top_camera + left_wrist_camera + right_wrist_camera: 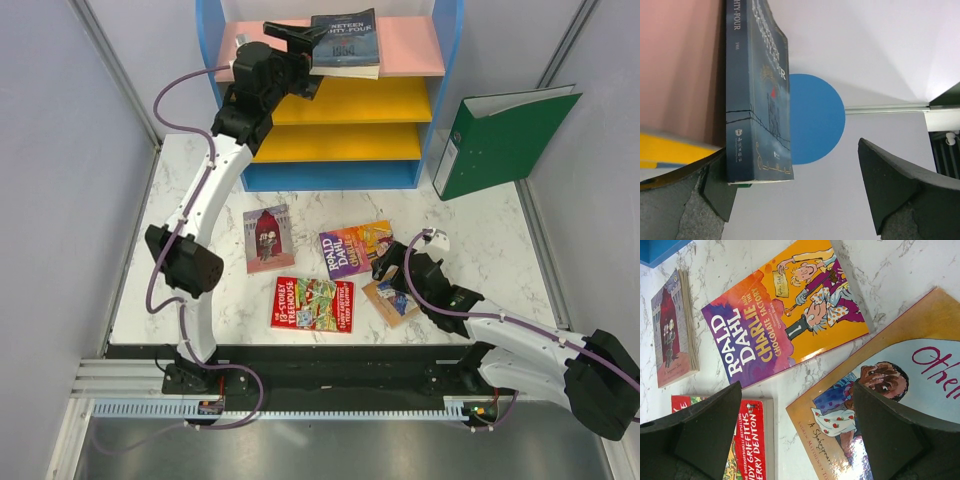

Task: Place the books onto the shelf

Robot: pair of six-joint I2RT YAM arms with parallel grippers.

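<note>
Lying flat on the shelf's [448,90] pink top board [410,45], "Nineteen Eighty-Four" [345,42] is listed beside the left pincer [305,38], spread wide, empty. On the bench [480,240], the Othello paperback [920,370], long axis diagonal, is found directly under the right pincer [797,390], likewise wide, empty.

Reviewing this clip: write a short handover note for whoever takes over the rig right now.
Left gripper: fingers open, at the shelf, beside Nineteen Eighty-Four, which lies on the pink top board.
Right gripper: fingers open, empty, hovering over the Othello book on the table.
Done: one book shelved.
Left: four on the table: Othello, Charlie and the Chocolate Factory, Storey Treehouse book, small maroon-grey book.
</note>
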